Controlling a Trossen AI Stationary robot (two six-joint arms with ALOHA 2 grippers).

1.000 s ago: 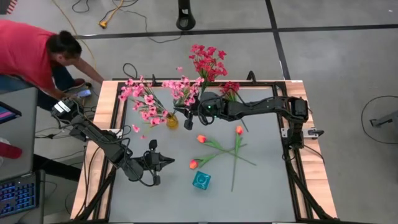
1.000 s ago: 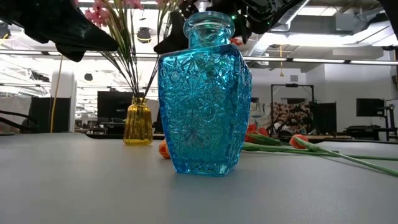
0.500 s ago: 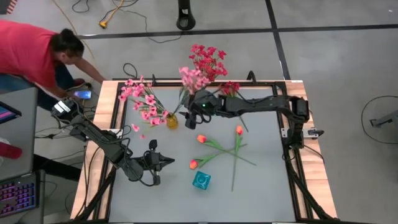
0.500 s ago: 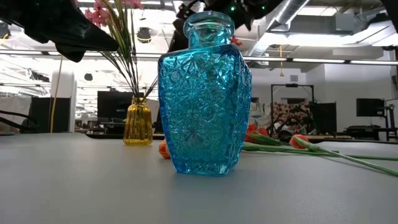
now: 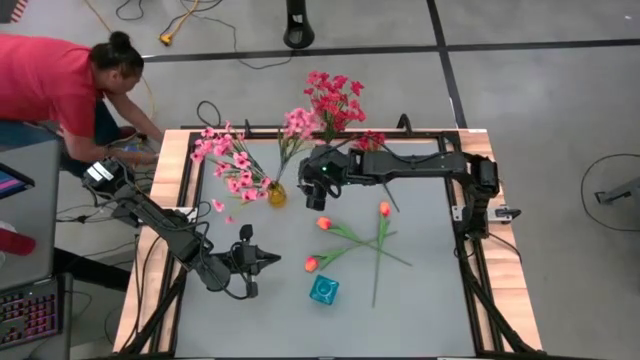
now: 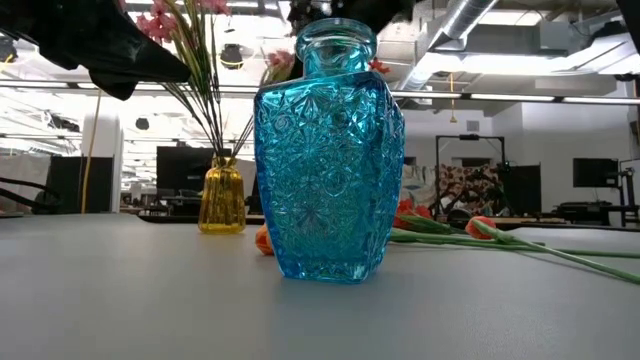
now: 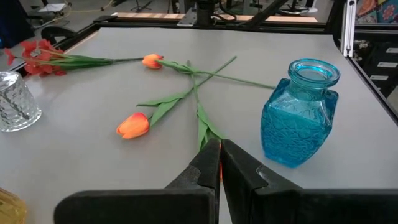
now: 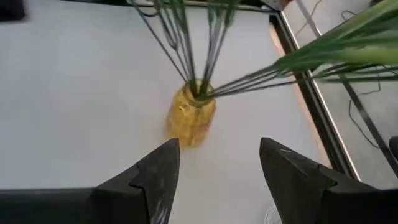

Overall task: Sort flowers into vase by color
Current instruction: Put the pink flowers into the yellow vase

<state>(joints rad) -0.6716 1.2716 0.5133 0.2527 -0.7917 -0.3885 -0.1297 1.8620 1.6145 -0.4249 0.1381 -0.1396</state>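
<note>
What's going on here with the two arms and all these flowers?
The robot is sorting artificial flowers into vases by color. The right gripper hovers with its fingers open next to the yellow vase, which holds the pink flowers. The left gripper waits with fingers shut near the table's front left. Three orange tulips lie loose on the table, and the blue vase stands empty near them. Dark-red flowers stand at the back. A person bends beside the table.
</note>
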